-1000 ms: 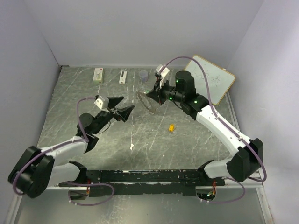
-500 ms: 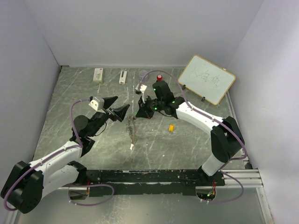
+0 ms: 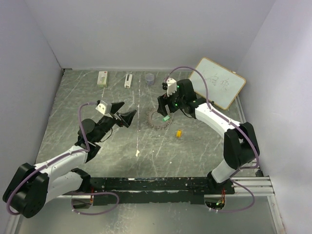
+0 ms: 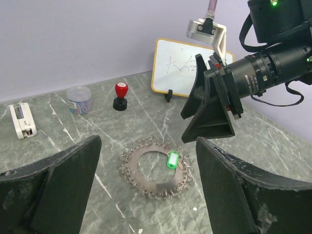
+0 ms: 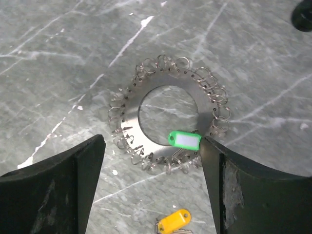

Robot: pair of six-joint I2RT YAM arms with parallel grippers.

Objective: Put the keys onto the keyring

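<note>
Though the overhead view is small, it shows the keyring (image 3: pixel 157 120) flat on the table (image 3: pixel 87 97), the green key (image 3: pixel 166 117) on its rim below the right gripper (image 3: pixel 163 109), and the yellow key (image 3: pixel 179 132) loose nearby. From the left wrist, the left gripper (image 4: pixel 147 144) is spread wide and empty, short of the ring. From the right wrist, those jaws gape too, holding nothing. Whether the green key is hooked or merely resting, I cannot tell; if resting, nudging the ring could shed it.
</note>
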